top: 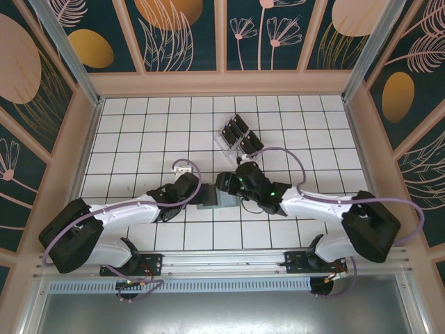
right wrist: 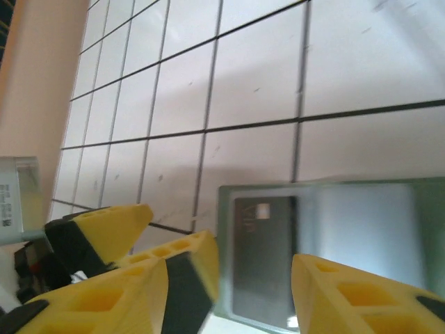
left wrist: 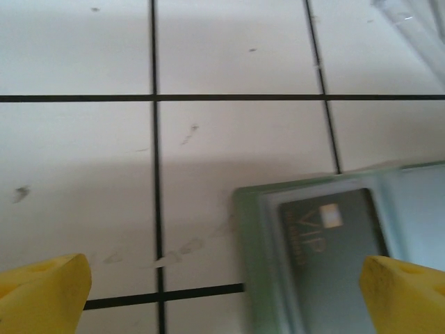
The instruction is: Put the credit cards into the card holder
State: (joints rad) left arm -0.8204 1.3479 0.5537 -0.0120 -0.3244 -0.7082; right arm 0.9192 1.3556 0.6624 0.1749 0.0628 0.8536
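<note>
Since one card (left wrist: 327, 236) sits in the holder (left wrist: 252, 229), remaining cards (top: 240, 132) lie just beyond right gripper (right wrist: 254, 257); both jaws apart, empty.

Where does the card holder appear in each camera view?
Top external: card holder near the centre of the tiled table.
Left wrist: card holder at lower right, cut by the right edge.
Right wrist: card holder across the lower middle and right.
Shared landmark: the black VIP card in its left half, both wrist views.
</note>
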